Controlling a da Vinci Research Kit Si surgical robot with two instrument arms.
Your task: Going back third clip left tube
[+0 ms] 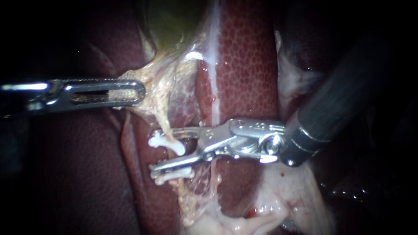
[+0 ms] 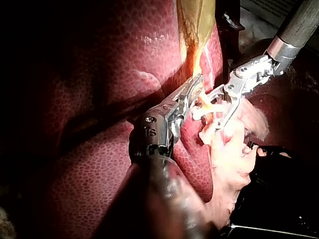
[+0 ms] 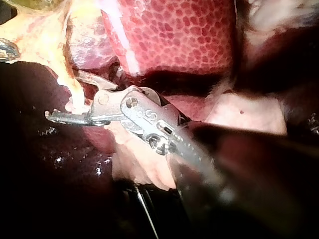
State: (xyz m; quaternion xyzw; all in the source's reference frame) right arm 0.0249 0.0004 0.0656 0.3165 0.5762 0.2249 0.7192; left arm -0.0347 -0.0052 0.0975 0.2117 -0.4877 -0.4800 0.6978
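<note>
1. The left tube [image 1: 162, 117], a pale stringy strand, carries two white clips [image 1: 166, 142].
2. Your right instrument [image 1: 160, 150] holds its metal jaws wide apart astride that tube, gripping nothing.
3. Your left instrument [image 1: 133, 92] clamps its slotted jaws on yellowish tissue [image 1: 152, 78], beside the glossy, mottled liver [image 1: 248, 65].

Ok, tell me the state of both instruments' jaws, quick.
Left instrument: shut on yellowish tissue.
Right instrument: open, jaws either side of the tube, gripping nothing.

Small characters on the instruments' metal, no labels, no readable signs
</note>
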